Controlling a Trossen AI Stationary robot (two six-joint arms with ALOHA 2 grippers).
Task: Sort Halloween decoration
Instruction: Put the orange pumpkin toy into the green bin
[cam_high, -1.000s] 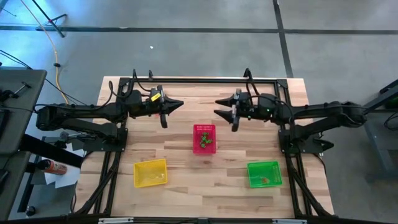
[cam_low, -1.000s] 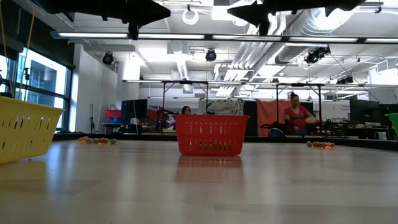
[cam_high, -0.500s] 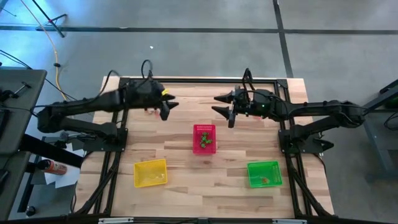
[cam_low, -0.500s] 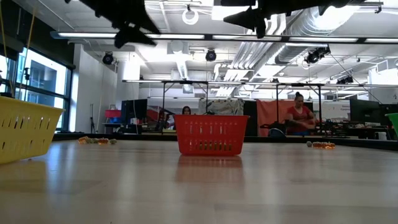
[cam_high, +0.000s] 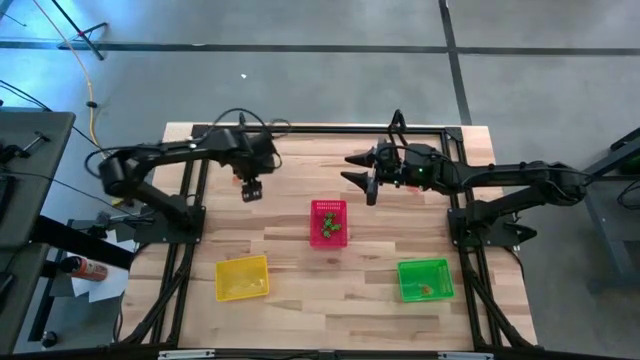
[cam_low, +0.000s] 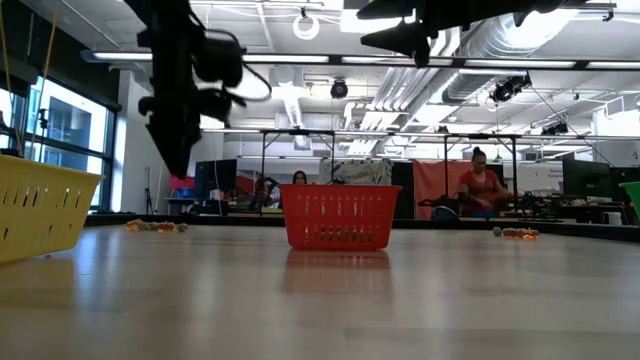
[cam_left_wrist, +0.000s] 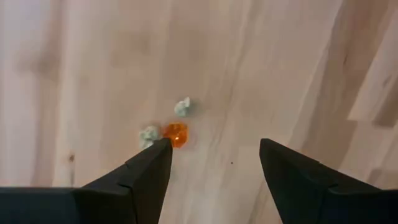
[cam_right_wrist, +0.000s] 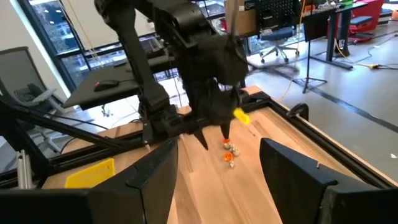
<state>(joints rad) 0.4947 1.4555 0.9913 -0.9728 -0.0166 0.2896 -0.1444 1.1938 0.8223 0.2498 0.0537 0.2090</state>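
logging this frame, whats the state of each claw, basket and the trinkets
left claw: open, over loose trinkets lying on the table
right claw: open, empty, raised
red basket: upright, holds trinkets
yellow basket: upright
green basket: upright, orange piece inside

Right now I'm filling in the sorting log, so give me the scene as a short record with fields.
left claw: open, pointing down above the trinkets near the table's far left
trinkets under it: one orange trinket between two pale trinkets, loose on the wooden table
right claw: open, raised over the far side, holding nothing
red basket: table centre, some pieces inside
yellow basket: near left
green basket: near right, a small piece inside
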